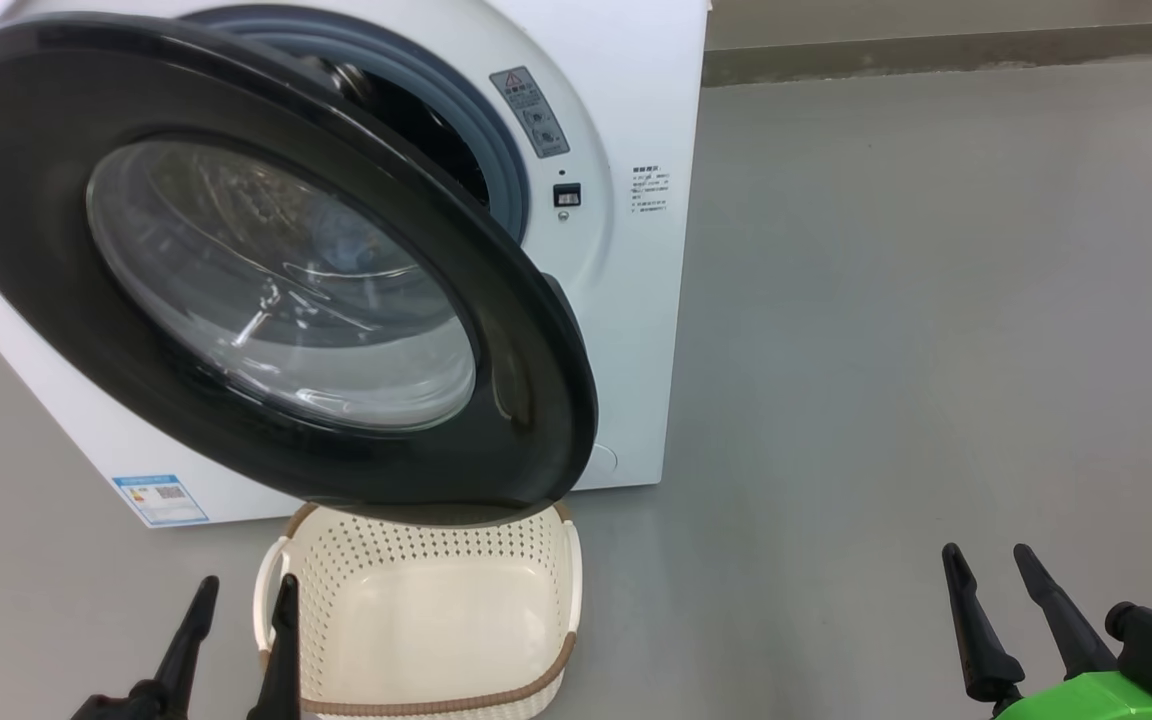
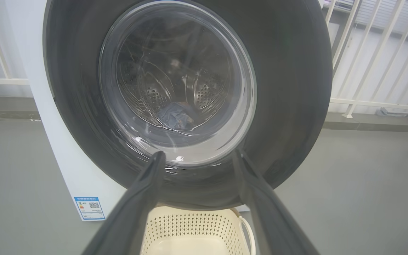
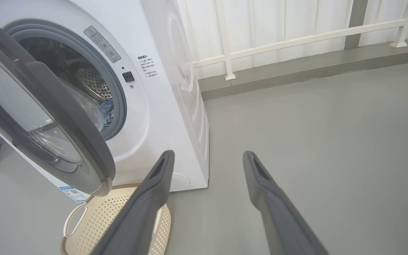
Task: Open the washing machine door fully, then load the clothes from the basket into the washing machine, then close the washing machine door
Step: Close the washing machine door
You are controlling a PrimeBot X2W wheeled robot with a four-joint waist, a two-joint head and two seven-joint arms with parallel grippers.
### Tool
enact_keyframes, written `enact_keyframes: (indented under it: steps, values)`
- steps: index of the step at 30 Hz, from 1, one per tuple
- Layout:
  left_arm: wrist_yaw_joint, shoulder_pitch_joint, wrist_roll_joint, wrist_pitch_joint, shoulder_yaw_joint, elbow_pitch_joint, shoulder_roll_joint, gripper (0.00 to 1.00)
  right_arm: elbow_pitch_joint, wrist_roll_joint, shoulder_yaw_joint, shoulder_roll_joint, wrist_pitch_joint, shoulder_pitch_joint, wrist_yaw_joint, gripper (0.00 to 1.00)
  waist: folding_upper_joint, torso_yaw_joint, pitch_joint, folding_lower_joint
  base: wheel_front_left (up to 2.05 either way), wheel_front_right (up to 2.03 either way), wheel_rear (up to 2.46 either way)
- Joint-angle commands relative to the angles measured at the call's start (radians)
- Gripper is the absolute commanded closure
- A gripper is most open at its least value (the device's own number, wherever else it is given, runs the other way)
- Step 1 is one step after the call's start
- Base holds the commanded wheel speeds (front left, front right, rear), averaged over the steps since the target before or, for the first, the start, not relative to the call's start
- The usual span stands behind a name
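Note:
The white washing machine (image 1: 636, 300) stands on the floor with its round black door (image 1: 36, 200) swung partway out, leaving a gap at the right side. The door's lower edge hangs over the cream basket (image 1: 568, 570), whose inside looks bare. Light blue clothes (image 2: 175, 113) lie in the steel drum, seen through the door's glass; the clothes (image 3: 108, 109) also show through the gap. My left gripper (image 1: 244, 598) is open at the basket's left rim, facing the door (image 2: 289, 88). My right gripper (image 1: 986, 560) is open over the floor, well right of the machine.
Grey floor spreads wide to the right of the machine. A white railing (image 3: 296, 39) and a low kerb run behind it. A blue label sticker (image 1: 161, 498) marks the machine's lower left corner. A warning label (image 1: 531, 110) and the latch slot (image 1: 566, 195) sit right of the drum opening.

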Motion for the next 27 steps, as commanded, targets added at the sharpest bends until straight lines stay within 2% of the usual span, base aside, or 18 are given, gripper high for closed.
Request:
enact_keyframes:
  steps: [1, 11, 12, 13, 14, 15, 21, 27]
  values:
    - [0.0, -0.031, 0.015, -0.012, 0.034, -0.025, 0.011, 0.0, -0.032, -0.01, 0.02, -0.012, -0.003, -0.029, 0.007, 0.0, 0.0, 0.001, 0.001, 0.0, 0.0, 0.0, 0.0]
    - [-0.007, -0.048, 0.028, -0.013, 0.02, -0.023, 0.008, 0.0, -0.052, -0.027, 0.014, -0.012, -0.01, -0.06, 0.007, 0.02, 0.0, 0.022, 0.021, 0.0, 0.0, 0.0, 0.0]
    - [-0.009, -0.054, 0.03, -0.013, 0.014, -0.019, 0.007, 0.0, -0.055, -0.029, 0.012, -0.012, -0.008, -0.065, 0.007, 0.48, 0.0, 0.026, 0.026, 0.0, 0.0, 0.0, 0.0]
    - [-0.011, -0.061, 0.031, -0.013, 0.009, -0.018, 0.004, 0.0, -0.059, -0.031, 0.011, -0.014, -0.008, -0.071, 0.007, 0.77, 0.0, 0.031, 0.03, 0.0, 0.0, 0.0, 0.0]
    - [-0.011, -0.061, 0.031, -0.013, 0.009, -0.018, 0.004, 0.0, -0.059, -0.031, 0.011, -0.014, -0.008, -0.071, 0.007, 0.77, 0.0, 0.031, 0.03, 0.0, 0.0, 0.0, 0.0]
    - [-0.014, -0.069, 0.033, -0.013, 0.004, -0.016, 0.001, 0.0, -0.063, -0.031, 0.01, -0.015, -0.007, -0.078, 0.007, 1.0, 0.0, 0.038, 0.033, 0.0, 0.0, 0.0, 0.0]
    - [-0.035, -0.103, 0.044, -0.013, -0.029, 0.011, -0.013, 0.0, -0.079, -0.035, 0.04, -0.042, 0.005, -0.129, 0.007, 1.0, 0.0, 0.089, 0.039, 0.0, 0.0, 0.0, 0.0]
    - [-0.057, -0.131, 0.054, -0.013, -0.061, 0.039, -0.027, 0.0, -0.069, -0.019, 0.139, -0.07, 0.015, -0.214, 0.007, 1.0, 0.0, 0.151, 0.037, 0.0, 0.0, 0.0, 0.0]
